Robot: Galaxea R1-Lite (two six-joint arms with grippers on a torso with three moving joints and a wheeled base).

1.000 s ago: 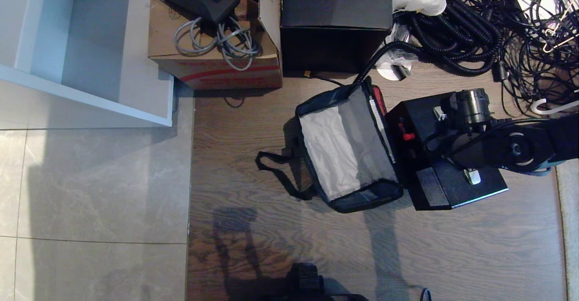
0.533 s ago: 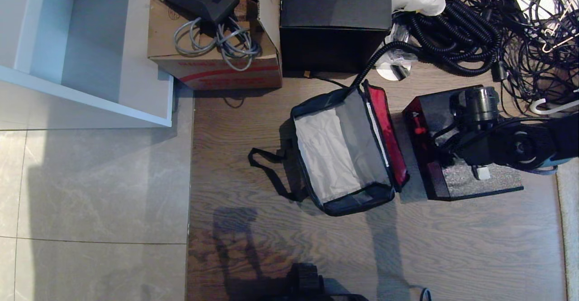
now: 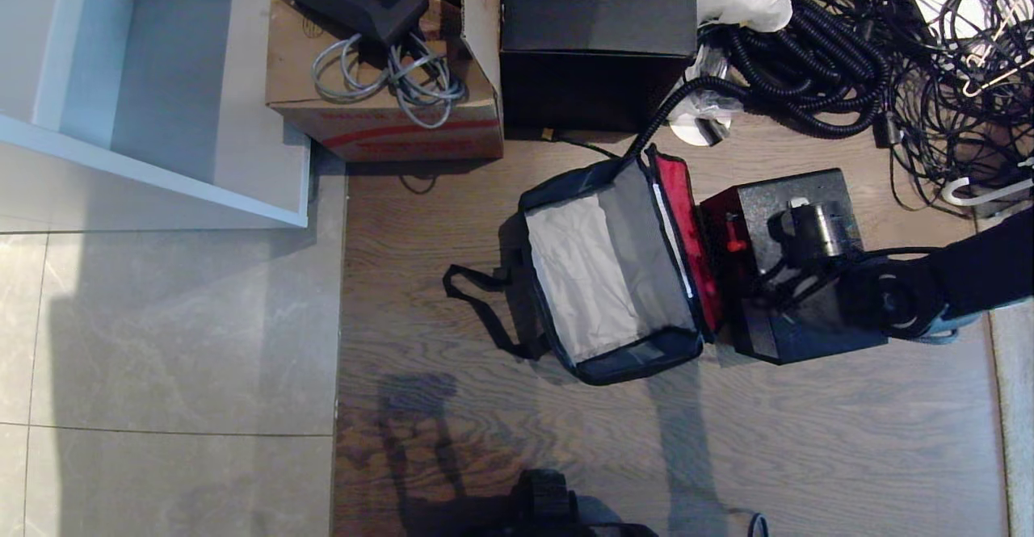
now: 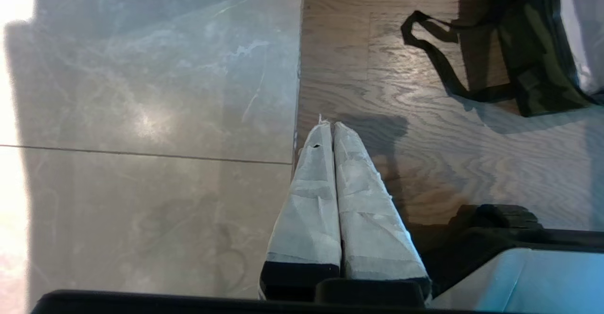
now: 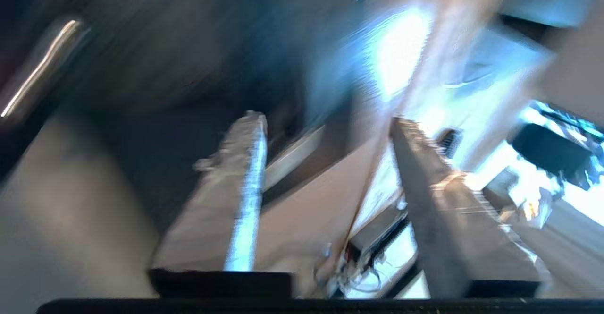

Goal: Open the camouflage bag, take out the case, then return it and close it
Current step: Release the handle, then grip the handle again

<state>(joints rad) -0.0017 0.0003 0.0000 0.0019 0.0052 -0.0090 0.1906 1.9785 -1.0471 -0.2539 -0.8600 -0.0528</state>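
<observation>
in the head view the camouflage bag (image 3: 614, 270) lies open at centre on the wooden floor (image 3: 501, 440), the case (image 3: 796, 335) touching its red lid at right. only the blurred right wrist view shows the right hand (image 5: 325, 125) spread wide, empty. the left wrist view shows the left hand (image 4: 329, 127) pressed together above the floor.

A cardboard box (image 3: 380, 109) beside a black cube box (image 3: 598, 36), near tangled cables (image 3: 848, 60).

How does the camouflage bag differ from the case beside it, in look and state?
The bag is soft and lies open, showing grey lining and a red lid; the case is hard, boxy and shut. The bag has a loose strap; the case shows none. Both lie on the wooden floor.
</observation>
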